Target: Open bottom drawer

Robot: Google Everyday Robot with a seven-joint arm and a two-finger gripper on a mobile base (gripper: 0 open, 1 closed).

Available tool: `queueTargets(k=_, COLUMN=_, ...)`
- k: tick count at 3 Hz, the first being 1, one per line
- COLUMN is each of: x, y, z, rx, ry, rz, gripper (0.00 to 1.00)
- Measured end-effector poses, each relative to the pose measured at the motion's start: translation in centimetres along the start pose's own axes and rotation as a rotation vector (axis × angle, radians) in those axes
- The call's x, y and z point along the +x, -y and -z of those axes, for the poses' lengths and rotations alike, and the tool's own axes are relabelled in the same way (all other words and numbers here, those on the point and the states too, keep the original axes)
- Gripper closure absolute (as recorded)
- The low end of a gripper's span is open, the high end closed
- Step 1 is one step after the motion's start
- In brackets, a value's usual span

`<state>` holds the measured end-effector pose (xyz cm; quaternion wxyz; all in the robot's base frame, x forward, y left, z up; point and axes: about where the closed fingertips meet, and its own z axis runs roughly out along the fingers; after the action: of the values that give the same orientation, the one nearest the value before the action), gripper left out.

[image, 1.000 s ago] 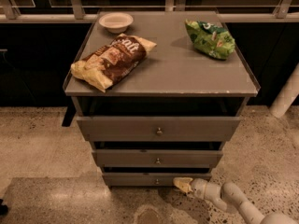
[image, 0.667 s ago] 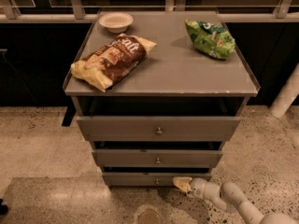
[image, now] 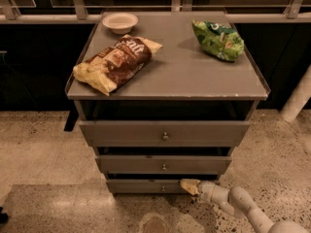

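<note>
The tool has risen slightly but stays at the bottom drawer (image: 138,186) front, its knob (image: 163,188) just left of the tool. I cannot tell the tool's spread. Off the knob, a pull would likely slip.

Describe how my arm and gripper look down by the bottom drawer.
The gripper, low near the floor and close to the bottom drawer front, is a small cream-yellow tip that tapers toward the drawer. The arm behind it is smooth and off-white, made of rounded, bulbous segments like joined tubes. No cables or markings show on it.
</note>
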<state>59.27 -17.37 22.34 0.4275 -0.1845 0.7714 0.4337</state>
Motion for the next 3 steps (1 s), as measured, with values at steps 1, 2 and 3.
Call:
queueTargets(k=1, x=-2.6, y=1.3, z=-0.4, rx=0.006, ry=0.016, rz=0.040, gripper=1.00)
queueTargets(k=2, x=-3.7, y=2.7, z=-0.7, rx=0.033, ry=0.024, rz=0.055, gripper=1.00)
queueTargets(k=3, x=-3.5, y=2.6, z=-0.6, rx=0.033, ry=0.024, rz=0.055, gripper=1.00)
